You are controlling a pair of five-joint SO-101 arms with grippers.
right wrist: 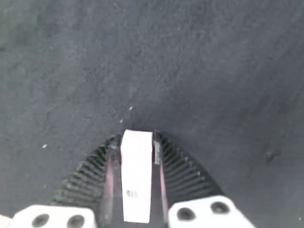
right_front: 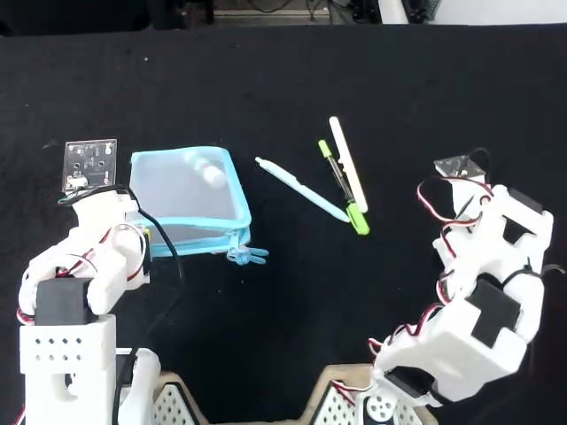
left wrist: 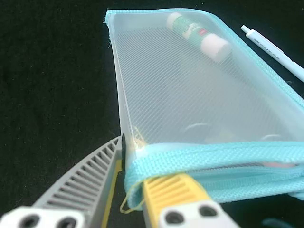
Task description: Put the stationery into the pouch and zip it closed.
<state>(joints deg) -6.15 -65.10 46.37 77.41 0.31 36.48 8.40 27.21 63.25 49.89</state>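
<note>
Three items lie beside the pouch [right_front: 186, 190] from above: blue pen [right_front: 301, 189], green highlighter [right_front: 341, 181], white pen [right_front: 347, 164]. Wrist cameras show my left gripper [left wrist: 135, 159] pinching the pouch's corner, my right gripper [right wrist: 137, 137] clamped on a white block [right wrist: 137, 175].

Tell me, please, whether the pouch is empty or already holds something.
Not empty: a glue stick lies inside the pouch, visible through its mesh wall near the far end.
</note>
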